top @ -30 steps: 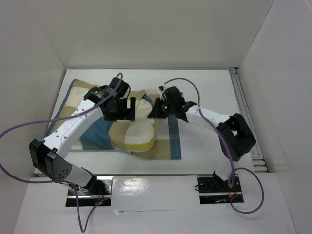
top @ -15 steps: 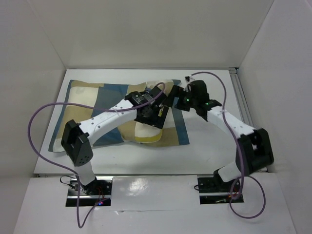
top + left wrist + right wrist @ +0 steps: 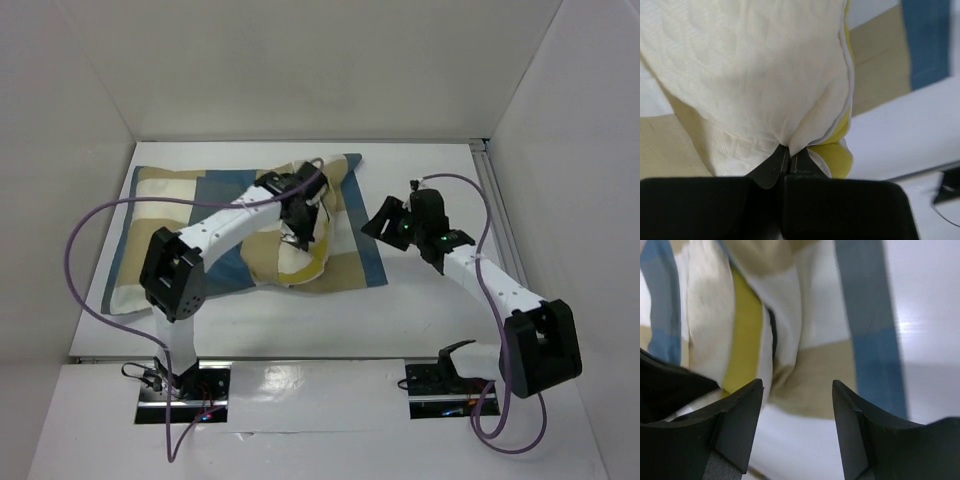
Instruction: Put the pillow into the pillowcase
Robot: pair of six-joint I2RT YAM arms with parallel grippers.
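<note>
Left claw (image 3: 786, 155) pinching pillow (image 3: 755, 75) corner, apparently partway inside pillowcase (image 3: 870, 355), right claw (image 3: 796, 390) released nearby.

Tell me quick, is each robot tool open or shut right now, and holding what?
Left tool: closed, pinching the pillow.
Right tool: open, holding nothing.

Overhead looks down; both wrist cameras closely share the pillow (image 3: 765, 75).

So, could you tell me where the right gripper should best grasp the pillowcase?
Probably the blue right edge of the pillowcase, approached from the right: it lies flat and free nearest the open right gripper, while the left gripper pinches the pillow.
</note>
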